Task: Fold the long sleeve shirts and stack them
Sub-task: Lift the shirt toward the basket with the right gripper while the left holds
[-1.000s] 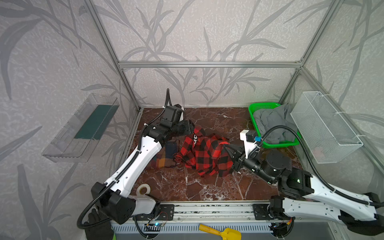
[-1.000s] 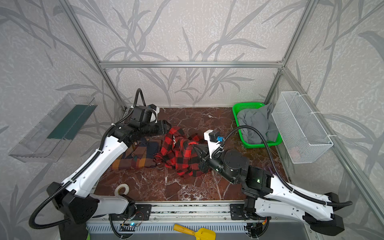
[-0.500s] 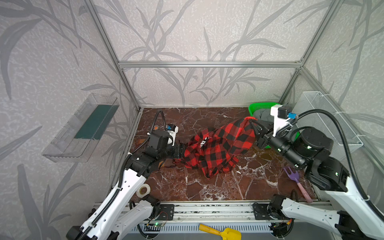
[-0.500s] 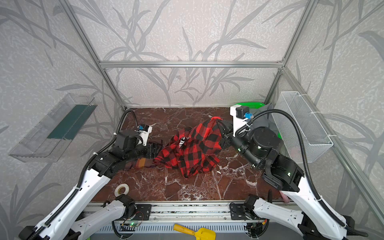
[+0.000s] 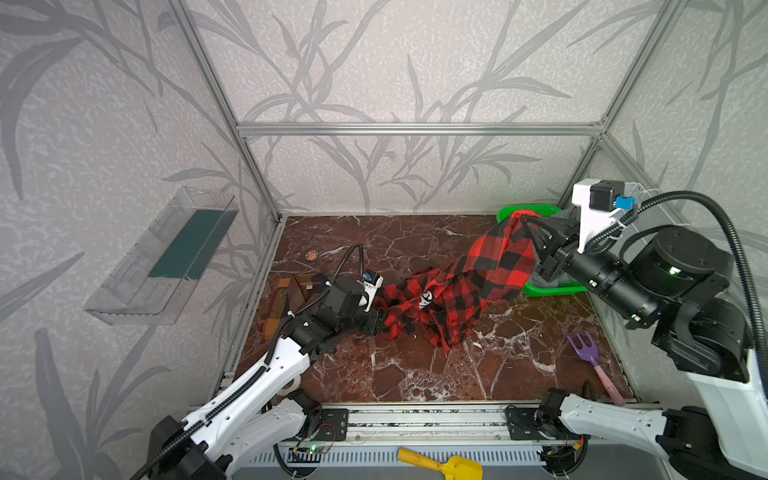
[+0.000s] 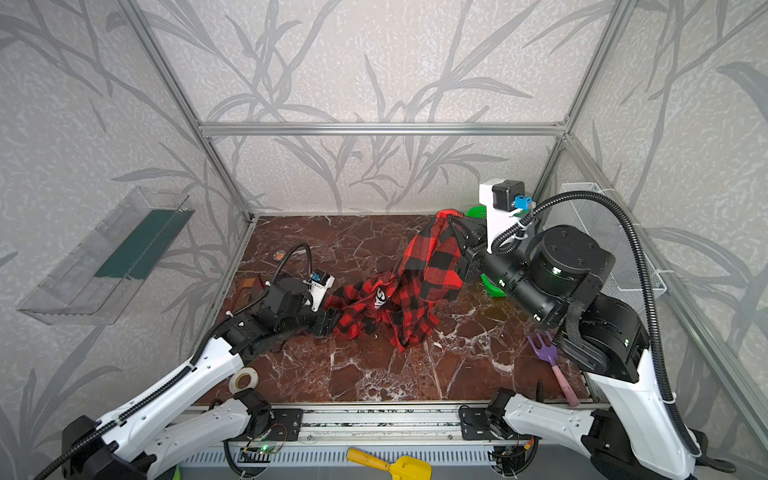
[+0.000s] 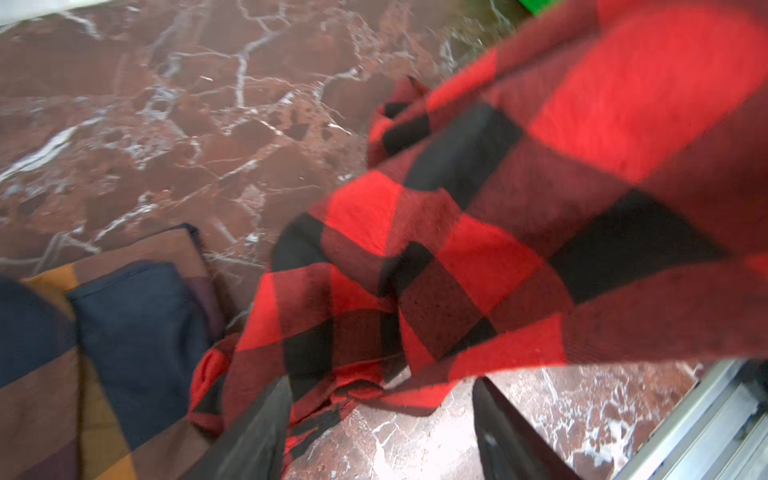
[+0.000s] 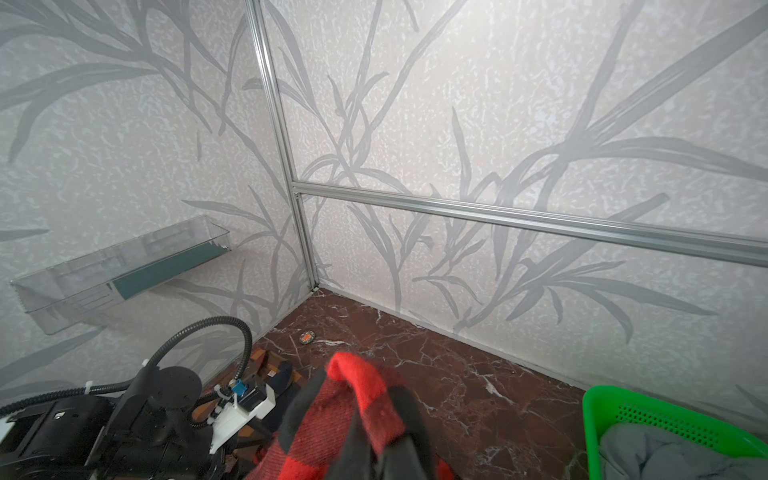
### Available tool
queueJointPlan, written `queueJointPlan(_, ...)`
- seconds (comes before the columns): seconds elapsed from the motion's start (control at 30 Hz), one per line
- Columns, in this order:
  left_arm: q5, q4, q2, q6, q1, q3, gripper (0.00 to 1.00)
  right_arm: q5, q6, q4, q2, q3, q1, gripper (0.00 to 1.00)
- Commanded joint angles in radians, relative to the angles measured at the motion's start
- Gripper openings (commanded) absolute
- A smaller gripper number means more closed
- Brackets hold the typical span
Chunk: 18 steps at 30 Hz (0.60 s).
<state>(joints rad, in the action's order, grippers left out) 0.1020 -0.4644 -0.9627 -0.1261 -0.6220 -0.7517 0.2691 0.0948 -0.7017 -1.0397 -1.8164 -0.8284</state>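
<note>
Right gripper (image 5: 527, 223) pinches the red shirt (image 5: 453, 291) aloft; left gripper (image 5: 380, 321), jaws spread, should grab low, then stretch.

There were two shirts, a red check shirt (image 5: 457, 291) and a plaid shirt (image 5: 282, 299), and two arms, a left arm (image 5: 266, 374) and a right arm (image 5: 681, 274). There was one green basket (image 5: 544, 288), one wire basket (image 6: 625, 274), one grey cloth (image 8: 665, 453) and one clear wall tray (image 5: 166, 257). There was one each of tape roll (image 6: 243, 379), purple fork (image 5: 586, 353), yellow scoop (image 5: 453, 465) and orange disc (image 5: 311, 255).
</note>
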Motion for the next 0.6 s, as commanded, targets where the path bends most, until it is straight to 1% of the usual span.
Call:
queueJointPlan(0.0,-0.036,0.012,0.008,0.052,-0.036,0.018,0.7,0.054,-0.038,-0.057,-0.032,-0.083,0.039,0.0)
queueJointPlan(0.07,-0.035,0.013,0.043,0.057,-0.045,0.038,0.7,0.039,-0.024,-0.084,-0.054,-0.109,0.073,0.0)
queueJointPlan(0.2,0.015,0.051,0.095,0.049,-0.072,0.084,0.74,-0.059,0.031,-0.094,-0.066,-0.112,0.161,0.0)
queueJointPlan(0.33,-0.012,0.056,0.042,0.073,-0.085,0.071,0.73,-0.126,0.065,-0.086,-0.068,-0.112,0.203,0.0)
queueJointPlan(0.43,0.031,0.078,-0.021,0.061,-0.086,0.056,0.72,-0.143,0.075,-0.091,-0.077,-0.131,0.218,0.0)
queueJointPlan(0.5,0.056,0.068,-0.066,0.056,-0.086,0.038,0.69,-0.145,0.078,-0.092,-0.08,-0.141,0.224,0.0)
queueJointPlan(0.57,0.058,0.052,-0.097,0.057,-0.087,0.027,0.65,-0.145,0.079,-0.097,-0.083,-0.152,0.231,0.0)
